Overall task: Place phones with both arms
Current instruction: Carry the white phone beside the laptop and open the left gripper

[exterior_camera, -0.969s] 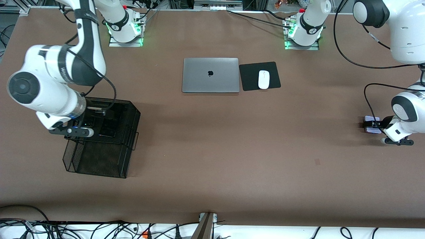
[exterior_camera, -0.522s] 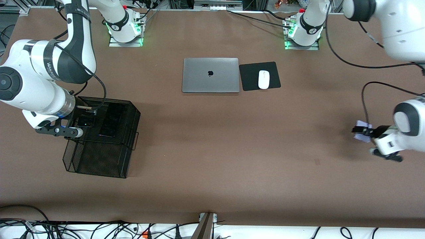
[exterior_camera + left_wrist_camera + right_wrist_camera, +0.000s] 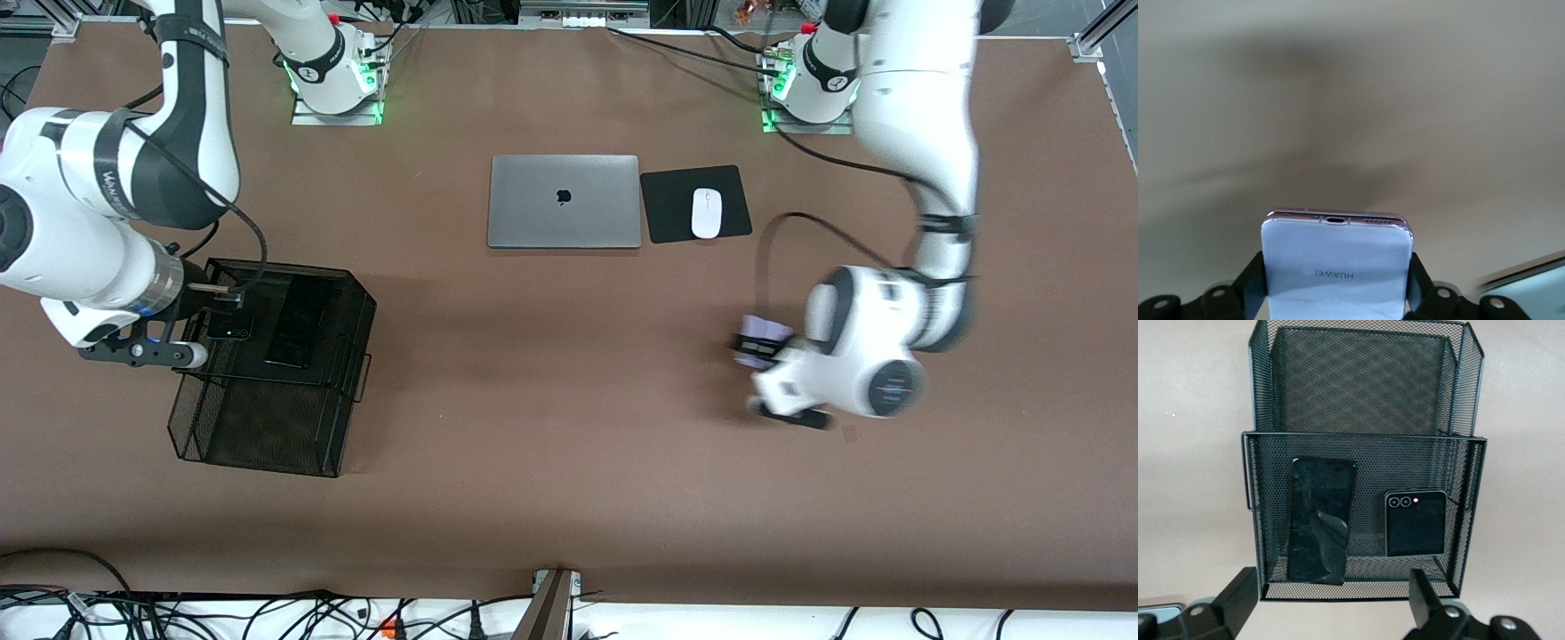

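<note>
The left wrist view shows the left gripper [image 3: 1337, 293] clamped on both sides of the lavender phone [image 3: 1337, 263], whose lettering and port edge are readable there; the front view gives only a blurred lilac patch [image 3: 761, 342] over bare table [image 3: 569, 427], at about five o'clock from the mouse [image 3: 706, 213] and laptop [image 3: 564, 201].

The right wrist view shows the right gripper [image 3: 1331, 600] spread wide and empty over the mesh tray [image 3: 1471, 520], with the long black phone [image 3: 1319, 520] and black flip phone [image 3: 1415, 523] lying side by side inside. From the front, the right arm hides part of the tray [image 3: 356, 302].
</note>
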Controlling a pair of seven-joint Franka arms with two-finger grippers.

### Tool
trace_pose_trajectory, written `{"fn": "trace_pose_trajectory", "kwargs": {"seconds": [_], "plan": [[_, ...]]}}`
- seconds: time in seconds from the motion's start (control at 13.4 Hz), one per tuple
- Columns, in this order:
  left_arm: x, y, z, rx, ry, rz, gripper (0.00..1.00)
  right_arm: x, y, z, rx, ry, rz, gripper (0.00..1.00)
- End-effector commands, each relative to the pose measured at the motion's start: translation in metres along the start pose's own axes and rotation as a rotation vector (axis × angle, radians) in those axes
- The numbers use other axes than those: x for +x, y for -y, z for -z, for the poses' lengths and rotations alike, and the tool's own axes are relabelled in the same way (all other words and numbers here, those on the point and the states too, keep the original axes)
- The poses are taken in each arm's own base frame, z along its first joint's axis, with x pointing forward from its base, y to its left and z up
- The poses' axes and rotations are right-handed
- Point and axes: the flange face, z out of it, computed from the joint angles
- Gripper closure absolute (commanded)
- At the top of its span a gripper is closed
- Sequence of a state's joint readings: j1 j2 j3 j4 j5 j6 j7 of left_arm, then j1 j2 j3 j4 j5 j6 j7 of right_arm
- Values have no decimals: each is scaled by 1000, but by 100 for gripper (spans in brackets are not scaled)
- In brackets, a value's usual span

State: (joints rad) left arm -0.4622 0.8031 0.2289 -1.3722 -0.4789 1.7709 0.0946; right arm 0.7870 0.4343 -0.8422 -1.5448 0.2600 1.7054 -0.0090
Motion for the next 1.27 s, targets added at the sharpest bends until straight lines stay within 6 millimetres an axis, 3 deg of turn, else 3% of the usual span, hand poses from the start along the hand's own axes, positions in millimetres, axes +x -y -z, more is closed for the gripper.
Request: {"fn": "trace_pose_trajectory", "kwargs": {"seconds": [0.0, 0.07, 0.15, 0.22, 0.37, 0.45, 0.6, 0.75, 0.82, 0.89, 1.19], "plan": [[10, -63, -40, -87, -58, 17, 49, 0, -2, 3, 15, 10, 11, 0], [12, -84, -56, -82, -84, 30, 35, 0, -2, 3, 15, 10, 11, 0], [12, -108, -65, -71, -130, 37, 3, 0, -2, 3, 14, 9, 11, 0], [8, -130, -76, -52, -152, 46, 0, 0, -2, 1, 12, 13, 9, 0], [7, -135, -71, -42, -163, 62, 0, 0, 7, -1, 15, 16, 18, 0], [8, -124, -58, -42, -169, 72, 0, -1, 15, -3, 13, 12, 22, 0], [4, -74, -4, -33, -125, 122, 0, 2, 36, -17, 72, 29, 21, 0], [-13, -9, 52, 14, -66, 183, 0, 7, 60, -35, 112, 32, 9, 0], [-22, 21, 84, 42, -80, 194, 0, 7, 82, -43, 102, 23, -5, 0], [-34, 44, 112, 62, -84, 192, 0, 4, 111, -53, 87, 13, -21, 0], [-94, 105, 213, 267, -115, 114, 0, -31, 263, -98, 103, -59, -164, 0]]}}
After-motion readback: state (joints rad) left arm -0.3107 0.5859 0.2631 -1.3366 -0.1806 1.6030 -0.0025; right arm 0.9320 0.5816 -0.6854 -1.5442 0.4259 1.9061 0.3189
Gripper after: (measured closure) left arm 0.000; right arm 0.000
